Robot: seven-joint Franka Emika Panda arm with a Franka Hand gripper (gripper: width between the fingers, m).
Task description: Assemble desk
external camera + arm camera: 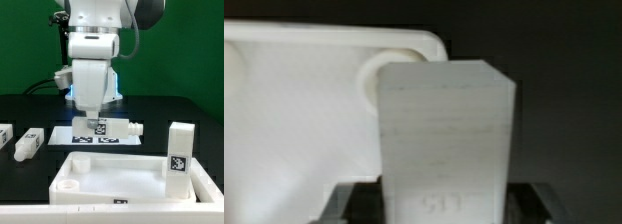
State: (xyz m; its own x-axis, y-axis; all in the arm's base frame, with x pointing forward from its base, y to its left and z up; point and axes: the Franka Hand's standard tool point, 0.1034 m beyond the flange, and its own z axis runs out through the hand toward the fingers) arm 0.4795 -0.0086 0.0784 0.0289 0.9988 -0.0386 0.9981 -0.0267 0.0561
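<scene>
Claw [429,203] clenched on a white block leg [446,130], its dark fingers [349,200] pressing the block's two sides at the edge of the wrist view, where they are mostly cut off. The held leg's faint embossed marking is too blurred to read. Behind the leg lies the white rimmed panel [295,110]; the leg covers part of a rounded corner socket [379,78]. In the exterior view the claw's near finger shows against the held leg. The panel rests on the black worktop [30,110], and an upright leg [180,150] with a tag stands in its corner toward the exterior view's right. The marker board [78,136] lies beyond the panel. A loose leg [28,143] lies toward the exterior view's left, beside another block [3,135] cut off by the frame.
</scene>
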